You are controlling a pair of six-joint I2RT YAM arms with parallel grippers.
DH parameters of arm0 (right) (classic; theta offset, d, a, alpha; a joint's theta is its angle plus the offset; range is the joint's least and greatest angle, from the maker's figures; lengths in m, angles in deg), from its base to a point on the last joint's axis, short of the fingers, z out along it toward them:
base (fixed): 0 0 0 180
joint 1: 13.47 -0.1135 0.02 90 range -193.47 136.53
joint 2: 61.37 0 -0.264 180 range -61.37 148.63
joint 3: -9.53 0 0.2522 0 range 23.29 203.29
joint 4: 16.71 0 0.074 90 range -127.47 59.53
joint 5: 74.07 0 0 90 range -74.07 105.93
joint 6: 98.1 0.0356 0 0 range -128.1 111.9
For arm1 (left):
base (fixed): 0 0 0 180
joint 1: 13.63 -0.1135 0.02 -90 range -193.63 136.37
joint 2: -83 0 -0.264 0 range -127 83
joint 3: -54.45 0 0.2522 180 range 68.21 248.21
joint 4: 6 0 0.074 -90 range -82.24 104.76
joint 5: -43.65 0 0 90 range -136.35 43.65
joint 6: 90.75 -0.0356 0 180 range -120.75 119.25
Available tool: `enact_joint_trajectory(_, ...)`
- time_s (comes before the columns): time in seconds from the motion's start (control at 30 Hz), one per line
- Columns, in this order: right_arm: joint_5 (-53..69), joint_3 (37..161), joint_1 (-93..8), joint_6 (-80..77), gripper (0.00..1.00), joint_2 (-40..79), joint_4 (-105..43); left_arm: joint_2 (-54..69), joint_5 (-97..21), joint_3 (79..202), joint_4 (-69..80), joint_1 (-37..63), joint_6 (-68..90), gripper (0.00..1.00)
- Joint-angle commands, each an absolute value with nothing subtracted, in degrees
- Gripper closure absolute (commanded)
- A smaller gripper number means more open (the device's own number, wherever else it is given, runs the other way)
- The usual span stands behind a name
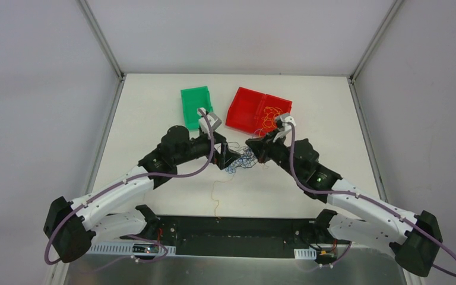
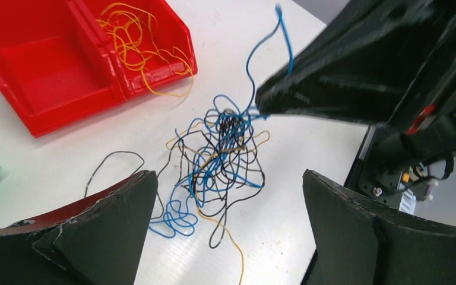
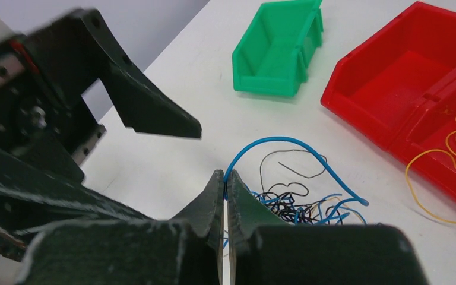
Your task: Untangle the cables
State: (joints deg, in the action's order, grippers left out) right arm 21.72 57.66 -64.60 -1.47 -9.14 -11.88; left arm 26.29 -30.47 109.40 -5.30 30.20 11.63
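The cables are a small knot (image 2: 222,157) of blue, black and yellow-orange wires hanging above the white table, also seen from above (image 1: 241,165) and in the right wrist view (image 3: 291,208). My left gripper (image 2: 228,177) is open, one finger on each side of the knot's near edge, holding nothing. My right gripper (image 3: 224,175) is shut on a blue wire (image 3: 285,141), which arches up out of the knot. In the left wrist view its tip (image 2: 261,104) touches the top of the knot. From above, the grippers (image 1: 228,157) (image 1: 252,148) face each other across the knot.
A red two-compartment bin (image 1: 246,110) stands behind the knot and holds loose yellow-orange wires (image 2: 132,35) in one compartment. A green bin (image 1: 195,105) stands to its left. One loose yellow strand (image 1: 215,199) lies toward the near edge.
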Motion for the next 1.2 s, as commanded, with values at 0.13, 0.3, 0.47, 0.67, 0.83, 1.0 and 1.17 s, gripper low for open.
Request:
enact_joint_trajectory(0.13, 25.8, 64.8, -64.2, 3.0, 1.00, -12.8, -17.3, 17.4, -23.0, 111.3, -9.7, 30.5, 6.1, 0.12)
enact_joint_trajectory(0.3, 25.5, 65.2, -64.1, 3.5, 1.00, -13.2, -18.0, 11.4, -21.9, 114.7, -8.5, 31.1, 5.7, 0.19)
enact_joint_trajectory(0.47, 25.3, 65.3, -64.0, 3.9, 1.00, -12.9, -18.0, 7.4, -21.0, 118.8, -5.7, 31.2, 6.3, 0.56)
enact_joint_trajectory(0.67, 28.7, 64.2, -63.4, 4.3, 1.00, -15.3, -19.0, 8.9, -27.1, 118.8, -3.6, 31.2, 8.2, 1.00)
enact_joint_trajectory(0.83, 39.3, 62.3, -61.9, 4.9, 1.00, -21.9, -22.1, 13.8, -40.3, 116.2, -1.3, 29.6, 13.0, 1.00)
enact_joint_trajectory(1.0, 45.6, 61.6, -60.2, 4.5, 1.00, -27.3, -24.6, 18.3, -48.8, 113.2, 0.9, 25.4, 18.0, 1.00)
enact_joint_trajectory(1.17, 61.2, 61.9, -59.5, 4.6, 1.00, -32.0, -28.5, 24.2, -62.4, 110.2, 6.8, 19.3, 25.8, 1.00)
